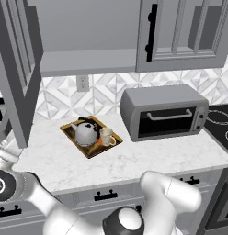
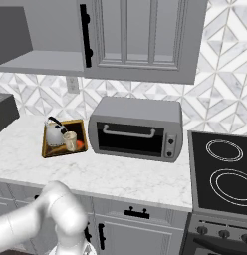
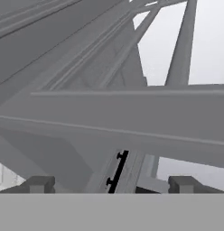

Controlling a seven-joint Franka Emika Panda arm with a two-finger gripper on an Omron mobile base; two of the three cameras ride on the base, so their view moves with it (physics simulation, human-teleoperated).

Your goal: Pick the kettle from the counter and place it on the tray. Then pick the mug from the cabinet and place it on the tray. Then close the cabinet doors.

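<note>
Kettle [image 1: 86, 133] and mug [image 1: 106, 136] are both sitting on the tray [image 1: 70, 131], so the first two jobs look done. The last job is left: shutting the cabinet doors.

In the left base view the tray is at about 9 o'clock from the big grey toaster oven [image 1: 164, 113], on the white counter [image 1: 148, 158]. The kettle is round and shiny silver, with a dark handle on top. The mug is small and cream, and it stands just beside the kettle, at its 3 o'clock. The tray has a golden-brown rim and a bit of orange-red shows near the mug. In the right base view the same tray [image 2: 48, 150] sits at 9 o'clock from the oven, with the kettle [image 2: 55, 133] and the mug [image 2: 70, 141] on it.

The cabinet [image 1: 88, 62] is up on the wall with its plain grey shelf bare. Its left door [image 1: 17, 69] is swung wide open, at 9 o'clock in the left base view. The right door [image 1: 182, 34], with a black bar handle, looks shut.

The gripper [image 3: 111, 185] has its two dark tips spread wide apart and holds nothing. It points at grey door frames, with a black handle [image 3: 116, 170] between its tips. I think it needs to push a door next.
</note>
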